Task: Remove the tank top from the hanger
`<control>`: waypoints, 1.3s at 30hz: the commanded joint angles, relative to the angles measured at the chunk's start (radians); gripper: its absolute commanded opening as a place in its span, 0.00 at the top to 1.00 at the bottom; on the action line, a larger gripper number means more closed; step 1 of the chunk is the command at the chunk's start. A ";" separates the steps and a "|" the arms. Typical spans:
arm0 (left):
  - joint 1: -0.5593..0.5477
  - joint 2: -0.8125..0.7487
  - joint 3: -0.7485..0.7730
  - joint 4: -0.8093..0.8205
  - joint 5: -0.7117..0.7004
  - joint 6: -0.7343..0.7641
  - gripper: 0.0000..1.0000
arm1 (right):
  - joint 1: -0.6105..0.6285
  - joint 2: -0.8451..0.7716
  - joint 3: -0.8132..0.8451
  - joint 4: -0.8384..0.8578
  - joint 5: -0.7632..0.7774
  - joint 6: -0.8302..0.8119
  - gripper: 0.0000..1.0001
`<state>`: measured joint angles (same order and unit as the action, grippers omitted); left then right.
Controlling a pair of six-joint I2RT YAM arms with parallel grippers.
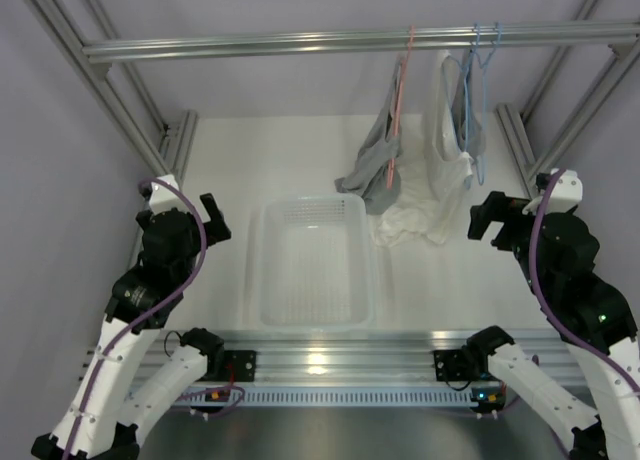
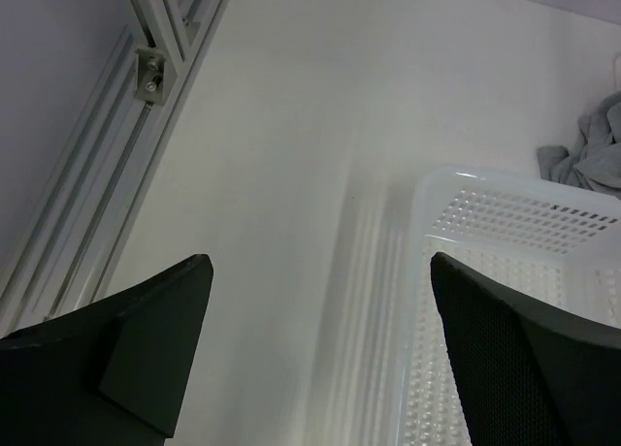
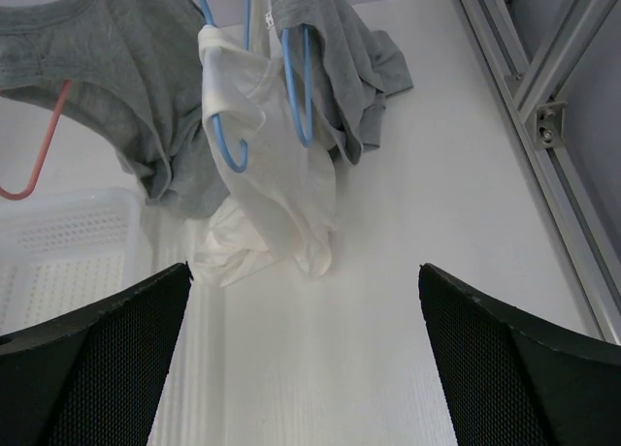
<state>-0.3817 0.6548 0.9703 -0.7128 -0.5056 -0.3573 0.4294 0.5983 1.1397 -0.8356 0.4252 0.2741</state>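
A grey tank top [image 1: 375, 170] hangs on a pink hanger [image 1: 400, 90] from the top rail. To its right a white tank top [image 1: 432, 185] hangs on a blue hanger [image 1: 478, 80], its hem pooling on the table. In the right wrist view the white top [image 3: 267, 175] is on a blue hanger [image 3: 228, 145], with another grey garment [image 3: 340, 68] on a second blue hanger [image 3: 301, 87]. My right gripper [image 1: 483, 215] is open and empty, right of the white top; it also shows in the right wrist view [image 3: 304, 271]. My left gripper [image 1: 218, 220] is open and empty, left of the basket.
A clear plastic basket [image 1: 312, 302] sits mid-table, below the garments; its rim shows in the left wrist view [image 2: 427, 189]. Aluminium frame posts [image 1: 175, 140] stand at both back corners, and the rail [image 1: 300, 45] spans the back.
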 commanded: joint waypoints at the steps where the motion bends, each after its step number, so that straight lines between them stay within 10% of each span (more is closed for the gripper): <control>1: -0.003 -0.006 -0.004 0.024 -0.010 -0.015 0.01 | 0.012 0.003 0.008 -0.004 0.032 0.014 0.00; 10: -0.003 -0.006 -0.013 0.032 0.029 -0.019 0.01 | 0.011 0.006 0.060 0.041 0.000 0.007 0.01; 21: -0.002 -0.023 -0.021 0.041 0.067 -0.016 0.01 | 0.012 0.359 0.478 0.151 -0.512 0.010 0.03; 30: -0.002 -0.006 -0.030 0.047 0.121 -0.009 0.01 | 0.071 0.724 0.776 0.142 -0.232 -0.064 0.29; 39: -0.003 -0.021 -0.033 0.047 0.111 -0.011 0.01 | 0.144 0.945 0.904 0.121 -0.073 -0.125 0.33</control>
<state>-0.3817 0.6437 0.9401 -0.7071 -0.4030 -0.3676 0.5583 1.5291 1.9789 -0.7269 0.2359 0.1841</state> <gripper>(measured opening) 0.990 0.674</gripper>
